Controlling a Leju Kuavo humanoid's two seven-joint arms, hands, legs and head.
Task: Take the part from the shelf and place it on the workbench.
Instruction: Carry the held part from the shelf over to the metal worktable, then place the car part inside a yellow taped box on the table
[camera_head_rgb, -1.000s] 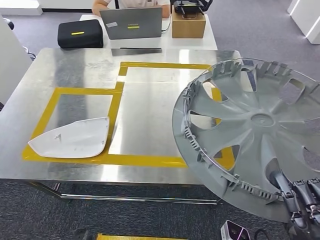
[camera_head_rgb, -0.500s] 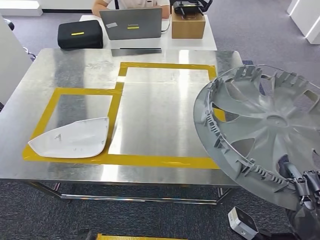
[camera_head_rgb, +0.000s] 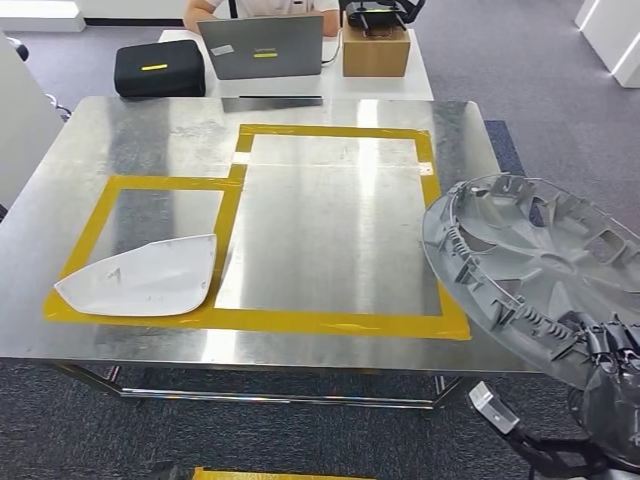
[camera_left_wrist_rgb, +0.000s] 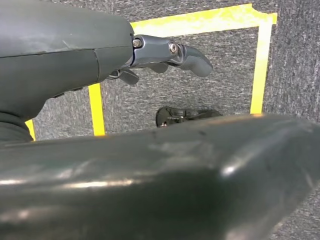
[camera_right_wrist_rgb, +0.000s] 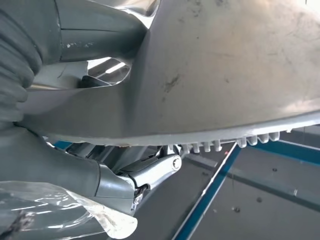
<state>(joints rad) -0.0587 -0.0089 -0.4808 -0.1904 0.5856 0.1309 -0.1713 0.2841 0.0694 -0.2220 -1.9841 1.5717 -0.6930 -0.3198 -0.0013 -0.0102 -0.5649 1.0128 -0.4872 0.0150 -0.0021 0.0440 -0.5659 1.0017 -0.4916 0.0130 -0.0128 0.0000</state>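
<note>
In the head view, the workbench is a steel-topped table marked with yellow tape outlines. The part, a grey wheel cover, hangs tilted off the workbench's right edge, its inner ribbed side facing up and its left rim overlapping the right side of the larger tape outline. The right hand grips the wheel cover at its lower rim, dark fingers curled over the edge, beyond the workbench's near right corner. A white curved panel lies flat on the workbench inside the smaller taped square on its left half. Behind the workbench's far edge stands a white table with a black case, a grey laptop and a cardboard box; a person sits behind the laptop.

In the left wrist view, the left hand hangs over grey carpet with a yellow tape rectangle on the floor. Its fingers are extended and hold nothing; a finger points out over the taped area.

In the right wrist view, the broad grey outer face of the wheel cover lies right against the right hand. The thumb lies over the face while a finger hooks under the toothed rim, so the hand clamps the cover's edge. Blue beams and smooth dark panels show below.
</note>
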